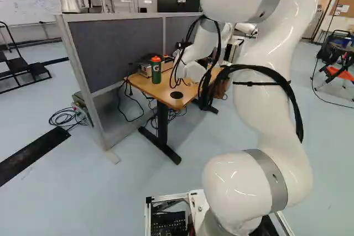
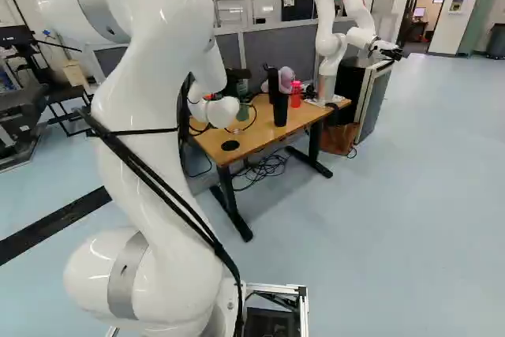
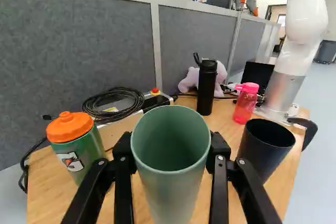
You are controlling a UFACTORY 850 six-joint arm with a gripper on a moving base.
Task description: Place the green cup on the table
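Observation:
In the right base view my gripper [image 2: 237,76] shows as a dark shape just past the white wrist, partly hidden, with the green cup [image 2: 242,108] at it. The wrist view has the gripper [image 3: 171,163] shut on the pale green cup [image 3: 173,192], one finger at each side. The cup is upright with its open rim up and looks empty. Its base is hidden, so whether it touches the wooden table [image 3: 47,195] cannot be told.
Beside the cup stand a green bottle with orange lid [image 3: 76,142] and a dark mug [image 3: 265,148]. Farther back are a black bottle [image 3: 207,87], a pink bottle [image 3: 245,103], coiled cable [image 3: 113,103] and a grey partition [image 3: 79,45]. Another robot [image 2: 335,29] stands at the table's far end.

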